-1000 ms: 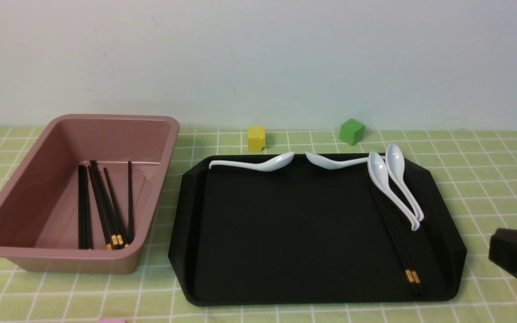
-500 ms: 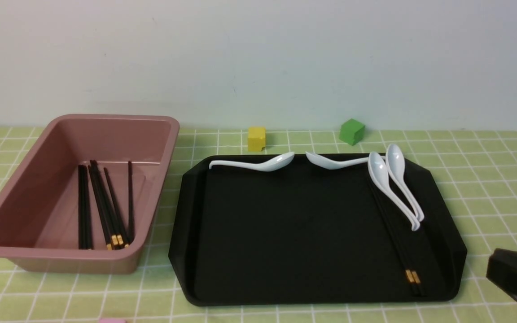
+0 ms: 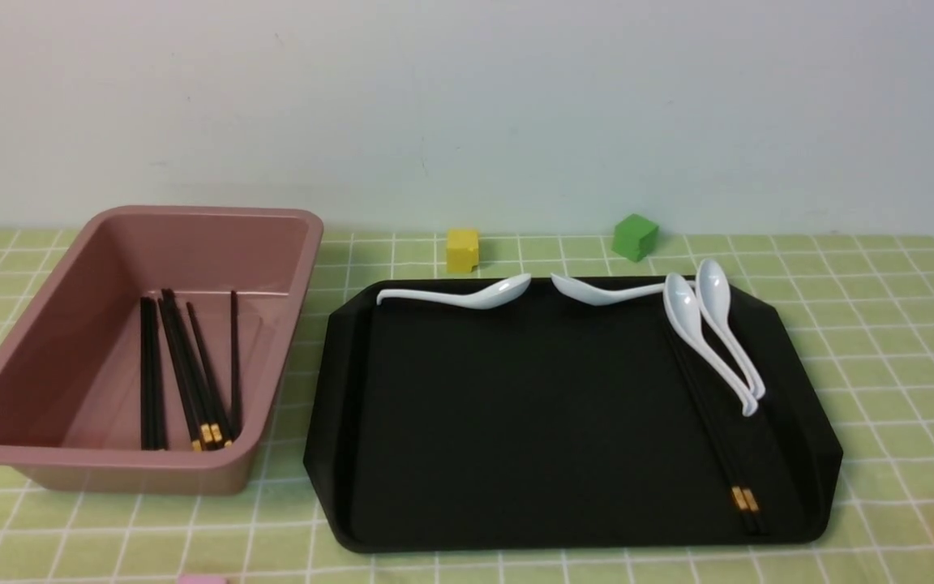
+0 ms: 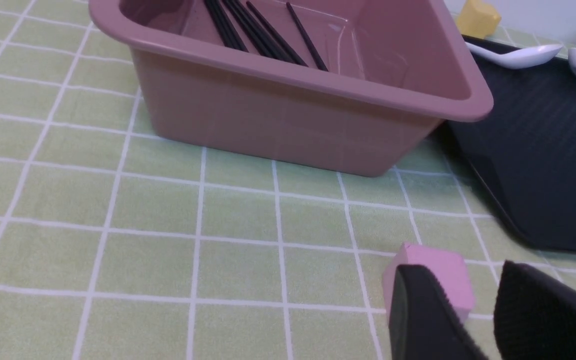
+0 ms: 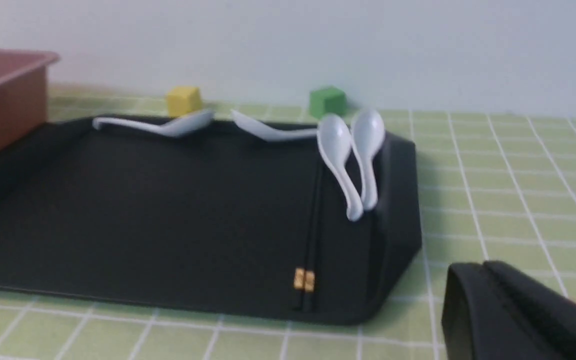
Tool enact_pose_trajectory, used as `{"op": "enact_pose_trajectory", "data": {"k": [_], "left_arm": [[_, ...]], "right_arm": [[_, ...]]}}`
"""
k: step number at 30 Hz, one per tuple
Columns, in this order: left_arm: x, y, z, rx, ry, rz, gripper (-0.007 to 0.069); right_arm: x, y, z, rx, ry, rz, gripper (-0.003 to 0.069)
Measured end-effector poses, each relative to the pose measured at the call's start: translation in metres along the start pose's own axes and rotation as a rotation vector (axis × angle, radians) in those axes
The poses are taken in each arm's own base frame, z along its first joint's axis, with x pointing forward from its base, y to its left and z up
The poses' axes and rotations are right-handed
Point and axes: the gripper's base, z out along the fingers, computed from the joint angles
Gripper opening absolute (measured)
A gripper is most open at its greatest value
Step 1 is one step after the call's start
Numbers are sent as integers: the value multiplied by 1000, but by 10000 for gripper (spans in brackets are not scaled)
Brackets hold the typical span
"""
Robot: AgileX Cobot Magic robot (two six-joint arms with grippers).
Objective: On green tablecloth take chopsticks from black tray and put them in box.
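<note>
Black chopsticks on black tray; left jaws slightly apart, empty; right's state unclear.

Black chopsticks on black tray, others in pink box

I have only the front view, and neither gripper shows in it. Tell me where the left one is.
Observer: The left gripper hangs low over the green tablecloth, on the near side of the box. A pink cube sits just beyond its fingertips.
Operator: Now place the right one for me.
Observer: The right gripper is over the cloth, off the right near corner of the black tray. It is clear of the chopsticks lying on the tray.
</note>
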Motion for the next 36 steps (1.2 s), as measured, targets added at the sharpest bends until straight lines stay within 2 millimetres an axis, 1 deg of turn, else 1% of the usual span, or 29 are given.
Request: {"op": "enact_pose_trajectory", "data": {"k": [4,6,10,36], "left_arm": [[0,0,0,0,0,0,239],[0,0,0,0,0,0,239],[0,0,0,0,0,0,239],[0,0,0,0,0,0,239]], "right_arm": [[6,-2,0,41,45,22,35],[11,-2,0,41,110,25,38],[13,-1,-1,35,139,43,44],[13,-1,-1,33,147,47,81]]}}
